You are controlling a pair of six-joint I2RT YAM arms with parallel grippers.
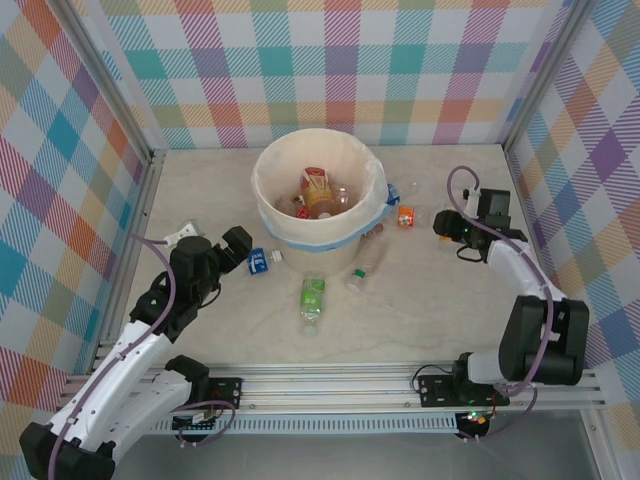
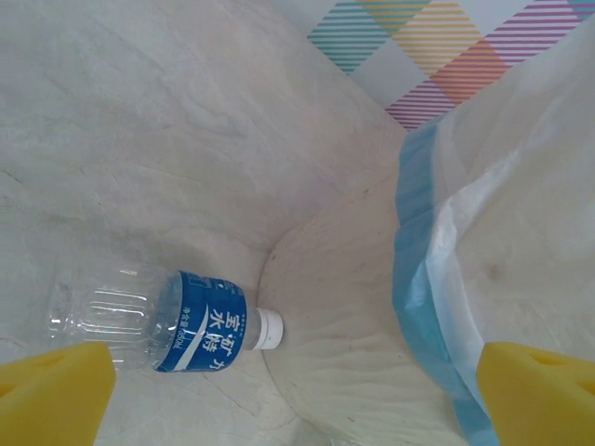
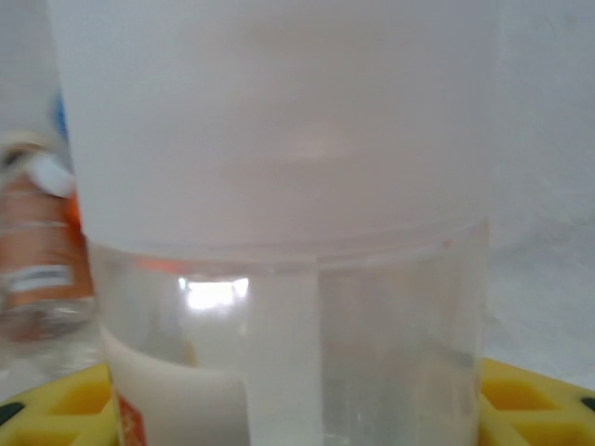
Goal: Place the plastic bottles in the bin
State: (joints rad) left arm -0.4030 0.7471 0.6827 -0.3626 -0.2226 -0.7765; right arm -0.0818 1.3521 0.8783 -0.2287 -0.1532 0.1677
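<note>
**Top external: one bottle pinched, others loose, several in the bin**

Nearest the arm bases, a green-label bottle [image 1: 312, 299] lies on its side on the open surface [image 1: 440, 310]. A little farther off, a clear bottle [image 1: 363, 270] lies close to the foot of the bin [image 1: 268, 205].

To the left, the left jaws are spread wide beside the bin. In the left wrist view their yellow pads [image 2: 51, 395] sit at the two lower corners. Just ahead of them a blue-label bottle [image 2: 191, 325] lies on its side, its white cap touching the base of the bin.

On the right, the right jaws pinch a held bottle [image 3: 288, 307]. It is clear, with a white label, and the yellow pads [image 3: 539, 400] press against both its sides. An orange-label bottle [image 1: 405, 215] lies on the surface between these jaws and the bin.

The bin stands upright toward the far middle, with a light-blue band [image 2: 418, 279] around its outside. The binned bottles [image 1: 320, 192] lie heaped in its bottom.
</note>
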